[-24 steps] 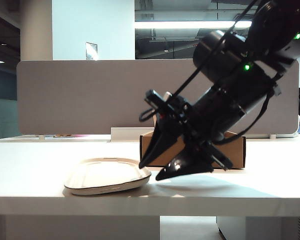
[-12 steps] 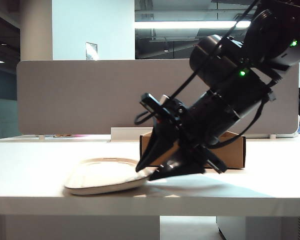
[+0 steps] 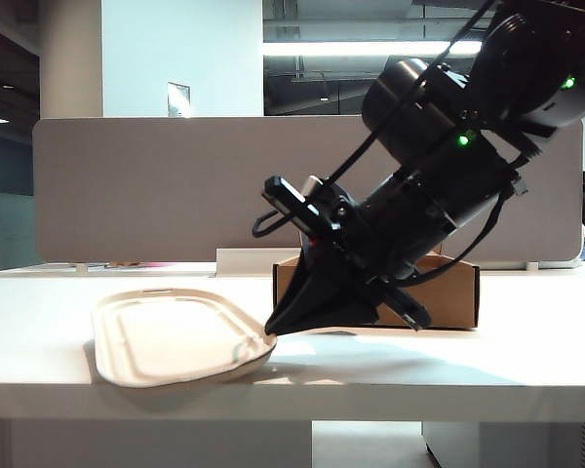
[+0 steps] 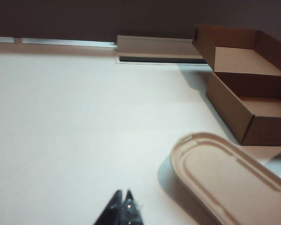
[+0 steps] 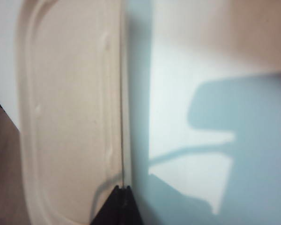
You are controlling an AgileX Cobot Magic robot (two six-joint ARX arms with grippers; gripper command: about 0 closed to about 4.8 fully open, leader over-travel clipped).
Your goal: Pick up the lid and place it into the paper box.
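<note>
The beige moulded-pulp lid (image 3: 166, 336) is tipped up on the white table, its grooved face turned towards the exterior camera. My right gripper (image 3: 271, 330) pinches the lid's right rim, shut on it; in the right wrist view the black tips (image 5: 121, 189) clamp the thin rim of the lid (image 5: 68, 112). The brown paper box (image 3: 447, 292) stands behind the right arm, partly hidden by it. In the left wrist view the lid (image 4: 225, 180) lies near the open paper box (image 4: 253, 110). My left gripper (image 4: 122, 194) hovers over bare table, shut and holding nothing.
A long white tray (image 4: 154, 47) lies along the grey partition (image 3: 156, 185) at the table's back edge. The table's front edge (image 3: 292, 400) runs just below the lid. The right arm's bulk (image 3: 439, 185) leans over the table's right half.
My right gripper closed on the lid's right rim. The lid, which lay flat, now stands tilted up with its face showing and has shifted to the left.
</note>
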